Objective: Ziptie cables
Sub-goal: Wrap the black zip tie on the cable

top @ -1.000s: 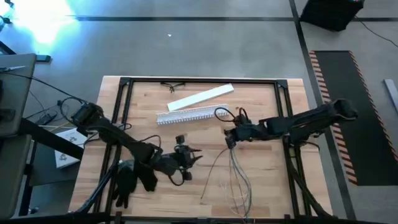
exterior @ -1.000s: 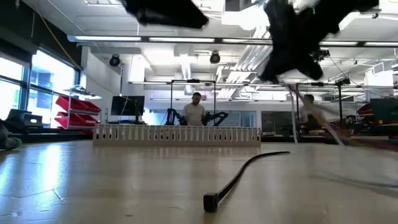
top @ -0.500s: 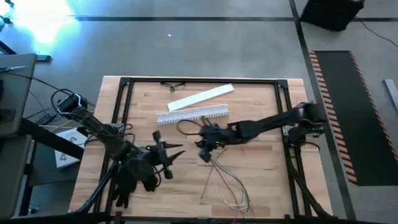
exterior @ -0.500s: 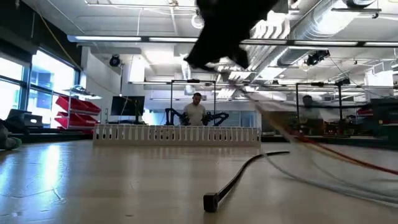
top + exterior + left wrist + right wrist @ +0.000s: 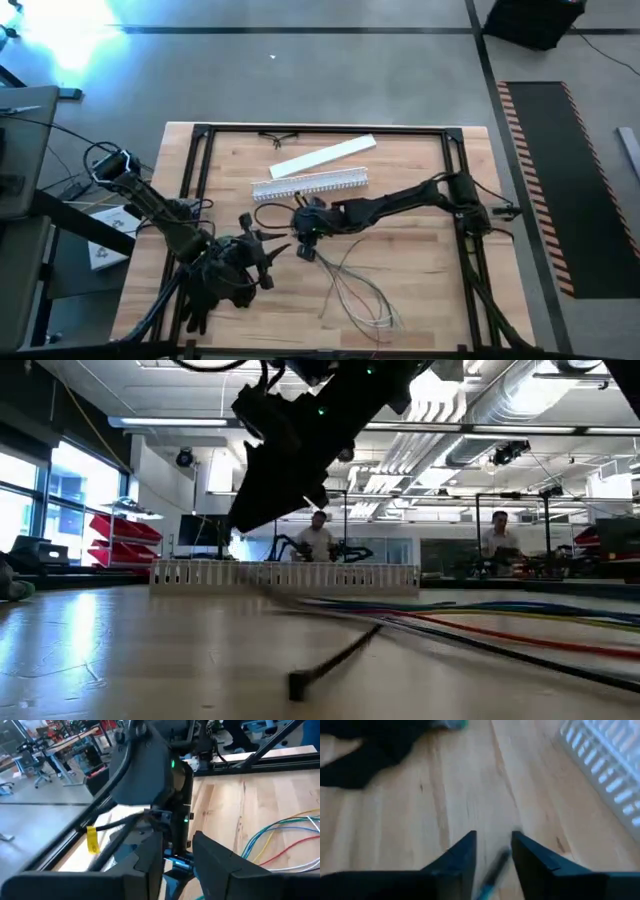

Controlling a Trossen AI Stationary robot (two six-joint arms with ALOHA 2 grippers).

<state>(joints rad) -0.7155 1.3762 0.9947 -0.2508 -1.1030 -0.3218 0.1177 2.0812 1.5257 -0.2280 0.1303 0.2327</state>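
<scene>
Your right gripper sits over the middle of the table, just in front of the white slotted channel, with the arm stretched in from the right edge. In its wrist view the two dark fingers stand a little apart, and a thin dark strand with a bluish tip runs in the gap between them; you cannot tell from this whether the pads actually pinch it. Bare wood lies under the fingers, and the slotted channel passes at an angle nearby.

The cables fan out from just beside that gripper toward the near edge of the table, thin strands spreading apart as they go. In the low view they lie flat across the boards as red, green and yellow lines; in the left wrist view blue, green, yellow and red strands curve over the wood.

Your left gripper is close by on the left, tips aimed at the right gripper. Its fingers are spread open with nothing between them, and the right arm's wrist housing with a green light fills the view just ahead.

A black ziptie lies loose on the table in the low view. A flat white strip lies behind the channel, apart from it. People stand in the room beyond
</scene>
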